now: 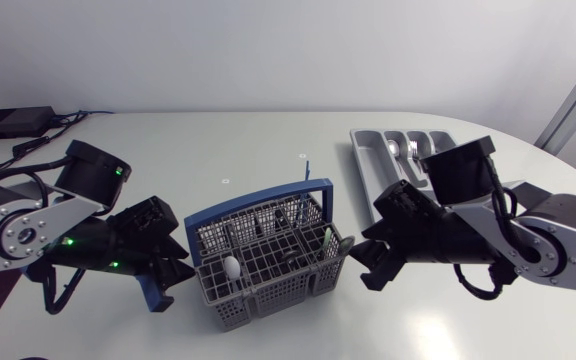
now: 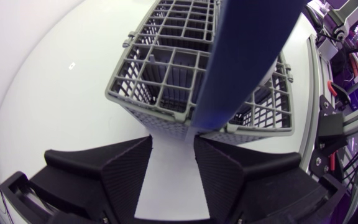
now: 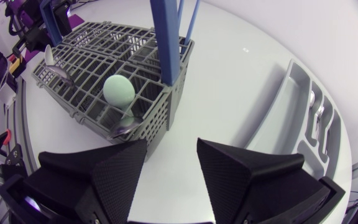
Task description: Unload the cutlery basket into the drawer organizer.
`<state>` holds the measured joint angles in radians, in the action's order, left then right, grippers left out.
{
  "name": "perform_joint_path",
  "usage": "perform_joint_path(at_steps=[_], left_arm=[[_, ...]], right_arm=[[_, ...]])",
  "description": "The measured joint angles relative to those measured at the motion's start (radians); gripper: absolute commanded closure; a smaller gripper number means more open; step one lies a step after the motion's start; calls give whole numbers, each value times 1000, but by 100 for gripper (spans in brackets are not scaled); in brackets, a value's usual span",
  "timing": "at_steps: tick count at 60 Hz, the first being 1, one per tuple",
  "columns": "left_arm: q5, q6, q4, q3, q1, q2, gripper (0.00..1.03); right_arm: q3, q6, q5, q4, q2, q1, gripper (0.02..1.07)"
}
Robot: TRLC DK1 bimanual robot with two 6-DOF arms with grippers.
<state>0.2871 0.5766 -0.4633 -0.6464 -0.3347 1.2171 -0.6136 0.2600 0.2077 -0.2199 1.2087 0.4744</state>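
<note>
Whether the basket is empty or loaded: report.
Loaded. The basket holds cutlery: a green-tipped piece and a spoon show in it.

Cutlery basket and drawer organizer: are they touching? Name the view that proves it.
Apart. The right wrist view shows bare table between the cutlery basket and the drawer organizer.

Grey cutlery basket (image 1: 268,262), blue handle; grey drawer organizer (image 1: 373,165) beside
</note>
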Motion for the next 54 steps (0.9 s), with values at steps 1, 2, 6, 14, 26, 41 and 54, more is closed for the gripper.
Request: perform_joint_path(at_steps=[1, 2, 6, 14, 26, 41, 54], left_arm=[[-1, 0, 5, -1, 2, 6, 54], [-1, 0, 11, -3, 3, 14, 54], [-2, 0, 21, -17, 10, 42, 54], [-9, -4, 48, -63, 26, 108, 54], [-27, -4, 95, -127, 36, 190, 54], [-31, -4, 129, -197, 52, 273, 54], [-30, -5, 147, -240, 66, 301, 54]], right_arm=[[-1, -2, -3, 0, 0, 2, 46], [-2, -2, -4, 0, 1, 3, 46], [-5, -5, -8, 1, 6, 3, 46], [-21, -6, -21, 11, 28, 3, 46], [-42, -6, -32, 14, 62, 3, 46], [-71, -17, -53, 15, 127, 11, 46], [-119, -22, -76, 14, 175, 15, 46]])
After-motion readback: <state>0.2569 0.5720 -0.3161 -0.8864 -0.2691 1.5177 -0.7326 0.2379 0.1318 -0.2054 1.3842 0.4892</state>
